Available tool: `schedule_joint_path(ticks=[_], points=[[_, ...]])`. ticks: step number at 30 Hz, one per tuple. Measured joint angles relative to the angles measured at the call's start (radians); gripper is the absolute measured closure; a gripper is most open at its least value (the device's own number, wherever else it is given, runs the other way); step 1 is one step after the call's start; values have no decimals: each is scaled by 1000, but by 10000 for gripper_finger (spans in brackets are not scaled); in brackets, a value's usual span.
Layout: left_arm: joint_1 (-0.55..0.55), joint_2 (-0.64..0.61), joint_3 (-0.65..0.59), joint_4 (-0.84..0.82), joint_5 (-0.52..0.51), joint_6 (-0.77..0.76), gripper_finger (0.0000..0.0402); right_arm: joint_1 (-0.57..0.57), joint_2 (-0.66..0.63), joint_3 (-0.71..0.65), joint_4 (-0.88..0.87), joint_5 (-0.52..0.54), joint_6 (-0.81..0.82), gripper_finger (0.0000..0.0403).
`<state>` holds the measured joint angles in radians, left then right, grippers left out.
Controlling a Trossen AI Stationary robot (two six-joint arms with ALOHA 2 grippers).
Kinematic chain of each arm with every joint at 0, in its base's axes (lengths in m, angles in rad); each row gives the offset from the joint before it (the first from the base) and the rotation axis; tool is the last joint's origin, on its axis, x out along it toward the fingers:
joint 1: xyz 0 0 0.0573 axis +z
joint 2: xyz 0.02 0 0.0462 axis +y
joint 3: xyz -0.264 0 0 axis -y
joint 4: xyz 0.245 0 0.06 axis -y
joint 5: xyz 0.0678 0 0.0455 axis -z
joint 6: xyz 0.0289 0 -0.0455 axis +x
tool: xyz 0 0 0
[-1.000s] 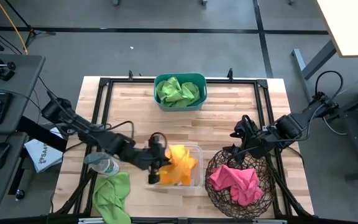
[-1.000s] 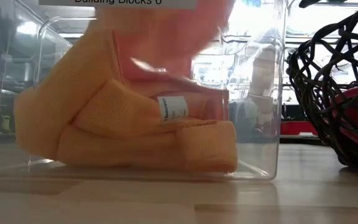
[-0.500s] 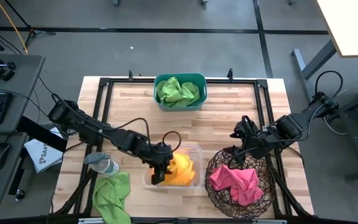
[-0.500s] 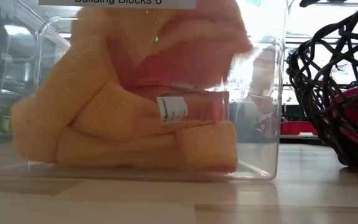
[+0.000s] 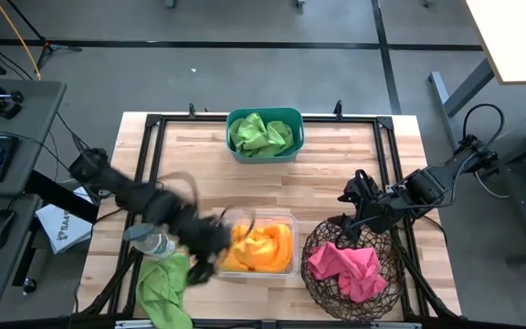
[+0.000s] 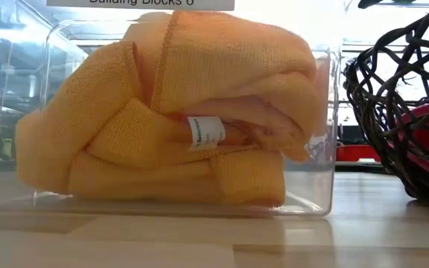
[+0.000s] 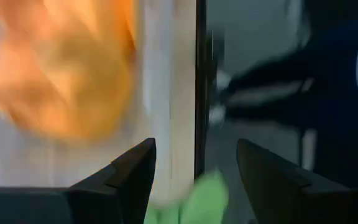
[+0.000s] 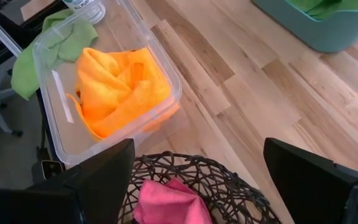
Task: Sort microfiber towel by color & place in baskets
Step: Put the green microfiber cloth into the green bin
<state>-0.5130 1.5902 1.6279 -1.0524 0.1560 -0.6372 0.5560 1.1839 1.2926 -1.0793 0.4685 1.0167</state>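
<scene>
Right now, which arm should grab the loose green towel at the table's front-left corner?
Left. The left gripper, fingers open and empty, is already beside the green towel, just off the clear bin. The right gripper sits across the table at the wire basket, with the bin between it and the towel.

Left arm stretches in from the table's left edge, angling toward the near side, its outline smeared with motion. The left gripper (image 5: 204,268) is raised high near the front edge, left of centre, and its two dark fingers (image 7: 126,177) stand spread with a clear gap and nothing between them. Right arm reaches in from the right side, elbow bent, wrist pitched down. The right gripper (image 5: 347,222) hangs over the table's right half, fingers (image 8: 101,177) wide apart, empty.
</scene>
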Motion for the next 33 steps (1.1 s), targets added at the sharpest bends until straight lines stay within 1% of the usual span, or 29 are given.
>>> schedule_joint_path(ticks=[2,4,7,10,12,14,17,19,26,30,33], points=[[-113,1,-9,-52,-43,-46,195,0,0,0,0,1,-9,50],[-227,12,-36,-50,-83,-80,195,0,0,0,0,1,-20,50],[-381,67,-65,-50,-172,-67,196,0,0,0,0,1,-29,50],[-493,136,-81,-44,-263,-2,195,0,0,0,0,1,-6,50],[-539,185,-92,-43,-297,20,194,0,0,0,0,7,17,50],[-568,234,-105,-51,-282,10,192,0,0,0,0,17,31,50],[-580,282,-132,-47,-190,-35,190,0,0,0,0,22,30,50],[-581,299,-168,-36,-149,-61,190,0,0,0,0,22,36,50],[-572,281,-337,49,-144,-79,190,0,0,0,0,40,59,50],[-573,277,-399,157,-116,-11,190,0,0,0,0,40,60,50],[-567,278,-435,192,-93,21,193,0,0,0,0,39,66,50]])
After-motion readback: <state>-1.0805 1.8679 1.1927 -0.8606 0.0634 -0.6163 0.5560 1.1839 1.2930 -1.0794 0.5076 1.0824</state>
